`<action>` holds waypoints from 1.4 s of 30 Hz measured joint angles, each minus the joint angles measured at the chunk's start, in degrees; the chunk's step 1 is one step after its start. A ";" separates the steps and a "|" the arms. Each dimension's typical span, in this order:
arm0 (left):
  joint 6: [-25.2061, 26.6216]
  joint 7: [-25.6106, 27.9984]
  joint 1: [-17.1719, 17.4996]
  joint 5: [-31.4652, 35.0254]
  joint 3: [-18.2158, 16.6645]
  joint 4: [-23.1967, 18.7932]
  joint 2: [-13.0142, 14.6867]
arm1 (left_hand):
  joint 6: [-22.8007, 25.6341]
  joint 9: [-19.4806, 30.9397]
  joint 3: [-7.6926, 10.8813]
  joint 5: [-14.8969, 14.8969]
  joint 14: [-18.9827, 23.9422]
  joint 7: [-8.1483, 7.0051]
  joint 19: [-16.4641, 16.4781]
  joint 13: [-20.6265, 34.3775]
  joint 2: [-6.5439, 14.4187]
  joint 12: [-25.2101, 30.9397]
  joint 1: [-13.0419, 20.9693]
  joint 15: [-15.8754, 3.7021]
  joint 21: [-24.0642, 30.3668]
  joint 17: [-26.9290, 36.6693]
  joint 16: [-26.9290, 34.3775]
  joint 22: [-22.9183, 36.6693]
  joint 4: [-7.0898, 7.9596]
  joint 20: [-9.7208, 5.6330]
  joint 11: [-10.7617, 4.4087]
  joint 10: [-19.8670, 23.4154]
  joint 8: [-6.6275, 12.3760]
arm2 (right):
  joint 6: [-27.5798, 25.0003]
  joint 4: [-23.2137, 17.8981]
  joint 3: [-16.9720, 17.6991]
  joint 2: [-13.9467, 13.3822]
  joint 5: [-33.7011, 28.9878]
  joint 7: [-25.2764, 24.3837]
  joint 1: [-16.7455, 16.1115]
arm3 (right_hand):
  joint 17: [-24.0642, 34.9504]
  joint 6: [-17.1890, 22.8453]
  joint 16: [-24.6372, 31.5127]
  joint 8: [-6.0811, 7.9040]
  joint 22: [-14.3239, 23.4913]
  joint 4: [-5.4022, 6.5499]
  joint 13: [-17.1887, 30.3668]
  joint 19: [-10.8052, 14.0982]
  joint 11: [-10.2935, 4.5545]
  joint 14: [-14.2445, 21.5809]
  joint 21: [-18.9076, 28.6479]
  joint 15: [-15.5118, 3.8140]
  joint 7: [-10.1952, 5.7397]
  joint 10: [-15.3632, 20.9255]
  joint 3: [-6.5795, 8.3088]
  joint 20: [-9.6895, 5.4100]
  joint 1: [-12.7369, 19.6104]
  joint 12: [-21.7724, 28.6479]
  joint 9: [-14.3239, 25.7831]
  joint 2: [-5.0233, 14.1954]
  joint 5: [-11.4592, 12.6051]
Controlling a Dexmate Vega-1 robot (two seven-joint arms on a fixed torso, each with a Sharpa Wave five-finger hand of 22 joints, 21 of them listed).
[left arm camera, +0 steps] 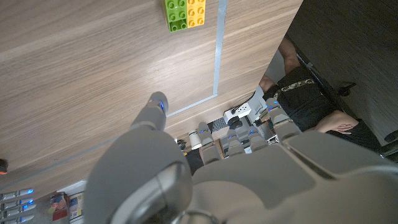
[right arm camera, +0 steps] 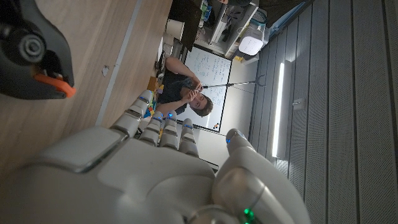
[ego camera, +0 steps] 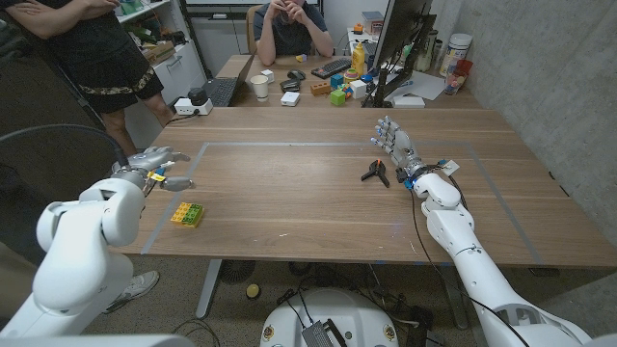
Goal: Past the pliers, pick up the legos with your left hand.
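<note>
No readable writing on legos.

Yellow/green legos flat on table, left side.

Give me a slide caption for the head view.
Robot's open left hand hovers near yellow-green legos while its open right hand waits beside black pliers.

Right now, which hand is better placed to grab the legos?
The left. The left hand hovers open just behind the legos on the robot's left side of the table. The right hand is far across, beside the pliers.
</note>
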 measured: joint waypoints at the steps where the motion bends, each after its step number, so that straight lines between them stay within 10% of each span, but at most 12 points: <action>1: 0.00 -1.12 -0.08 2.19 0.20 0.22 -0.27 | 0.00 0.00 -0.16 0.00 -0.07 0.00 0.00 0.00 0.12 0.00 0.18 0.07 0.00 0.00 0.00 0.00 0.02 0.00 0.00 0.00 0.00 | -0.03 -0.23 -0.10 -0.09 -0.01 -0.03 -0.04 | 0.00 0.00 0.00 0.00 0.00 0.00 0.00 0.00 0.00 0.00 0.00 0.00 0.00 0.00 0.00 0.00 0.00 0.00 0.00 0.00 0.00; 23: -4.12 4.19 -2.28 4.41 2.08 6.68 -3.71 | -2.51 -0.01 -1.18 0.00 -0.51 0.20 1.12 0.00 0.15 0.45 3.16 -0.54 -0.82 0.00 0.47 0.00 1.04 0.09 -0.34 -0.90 -0.68 | -0.55 -3.27 -0.50 -0.83 -0.65 -1.84 -1.11 | -0.14 0.00 0.00 0.00 0.00 0.00 0.00 0.00 0.00 0.21 0.00 0.21 0.00 0.00 -0.47 0.00 -0.30 0.00 0.00 -0.30 0.39; 42: -0.78 3.13 -3.90 -3.26 5.28 8.98 1.86 | -2.58 -0.01 -2.13 0.00 0.05 0.12 3.25 0.00 -0.38 0.45 4.14 0.03 -0.81 -0.01 0.48 0.00 1.04 0.00 -0.33 -0.90 -0.67 | -0.71 -3.99 -0.70 -1.33 -0.74 -2.78 -1.26 | -0.13 0.31 -0.01 0.00 0.00 0.24 0.00 0.00 0.00 0.20 0.00 0.20 -0.31 0.00 -0.71 0.00 -0.31 0.00 0.00 -0.31 0.62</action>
